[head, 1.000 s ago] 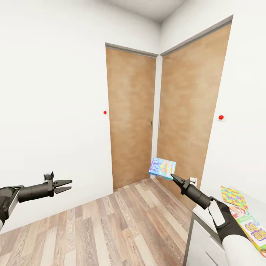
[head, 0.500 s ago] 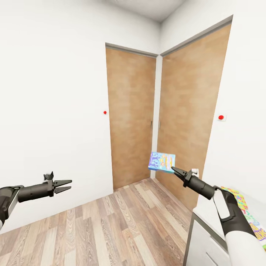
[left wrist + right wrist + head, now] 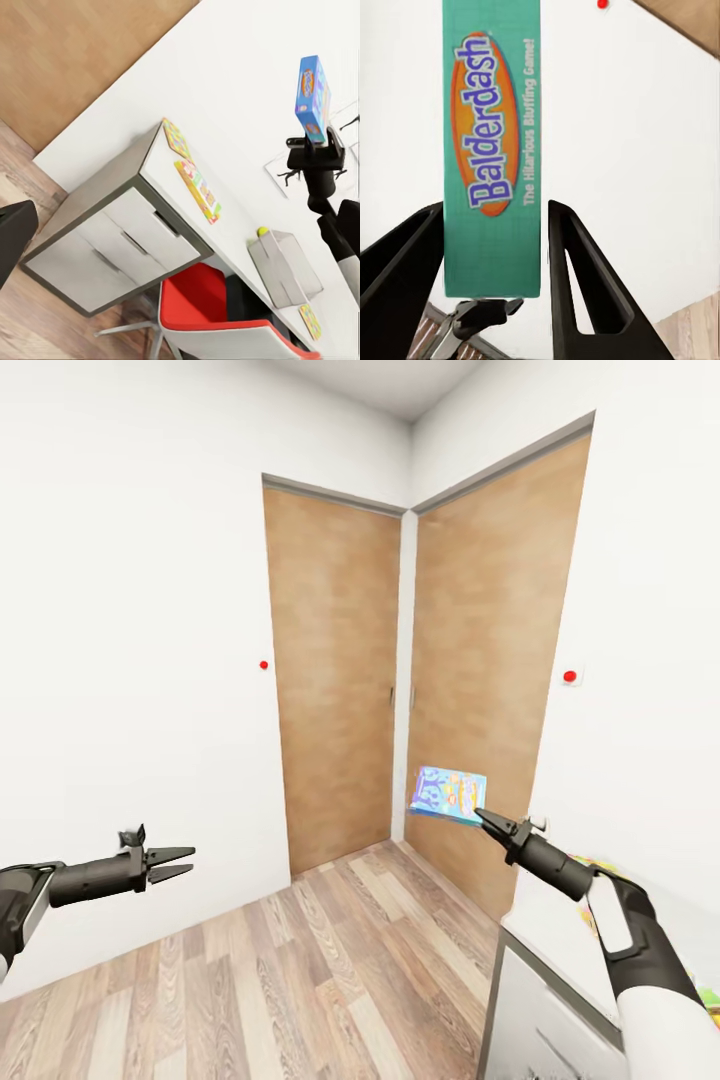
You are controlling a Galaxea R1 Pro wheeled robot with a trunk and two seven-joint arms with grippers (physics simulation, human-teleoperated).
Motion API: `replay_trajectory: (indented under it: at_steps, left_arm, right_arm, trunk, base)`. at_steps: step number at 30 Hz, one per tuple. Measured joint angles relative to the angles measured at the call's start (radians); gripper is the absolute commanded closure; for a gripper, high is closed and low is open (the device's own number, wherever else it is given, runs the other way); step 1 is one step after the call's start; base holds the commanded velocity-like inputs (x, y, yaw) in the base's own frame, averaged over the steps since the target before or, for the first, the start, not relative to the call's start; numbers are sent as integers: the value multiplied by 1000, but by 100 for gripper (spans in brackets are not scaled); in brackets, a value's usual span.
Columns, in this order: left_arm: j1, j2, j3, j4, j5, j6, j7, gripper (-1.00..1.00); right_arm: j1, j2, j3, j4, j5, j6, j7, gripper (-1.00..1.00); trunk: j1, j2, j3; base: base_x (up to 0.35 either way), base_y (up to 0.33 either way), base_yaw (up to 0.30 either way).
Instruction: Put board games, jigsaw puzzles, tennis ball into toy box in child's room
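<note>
Gripping the blue board game (image 3: 448,793), right claw (image 3: 482,819); left claw (image 3: 178,863) spread, empty; table (image 3: 545,920) half-cropped.

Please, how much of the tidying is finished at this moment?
Nothing can be confirmed as done; the inside of the toy box is hidden. In hand: the right gripper holds the blue board game in the air. Left to do: the SKIP-BO box, one jigsaw puzzle, a second jigsaw puzzle and the tennis ball lie on the table. The left gripper is open.
</note>
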Motion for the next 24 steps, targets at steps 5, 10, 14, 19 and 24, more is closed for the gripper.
replay_trajectory:
  at_steps: [5,10,14,19,24]
  left_arm:
    - [0,1,0,0,0,0,0,-100]
    - [0,1,0,0,0,0,0,-100]
    - [0,1,2,0,0,0,0,-100]
    - [0,1,5,0,0,0,0,-100]
    - [0,2,7,0,0,0,0,-100]
  right_arm:
    - [9,-22,-23,3,-3,0,2,100]
    - [22,-35,-31,4,-9,1,4,100]
    - [25,-38,-33,5,-10,1,4,100]
    - [26,-39,-34,5,-10,0,4,100]
    - [27,-40,-56,5,-8,0,4,100]
  trunk:
    - [0,0,0]
    - [0,0,0]
    - [0,0,0]
    - [0,0,0]
    - [0,0,2]
  base:
    - [0,0,-277]
    - [0,0,-279]
    - [0,0,-280]
    - [0,0,-280]
    - [0,0,-280]
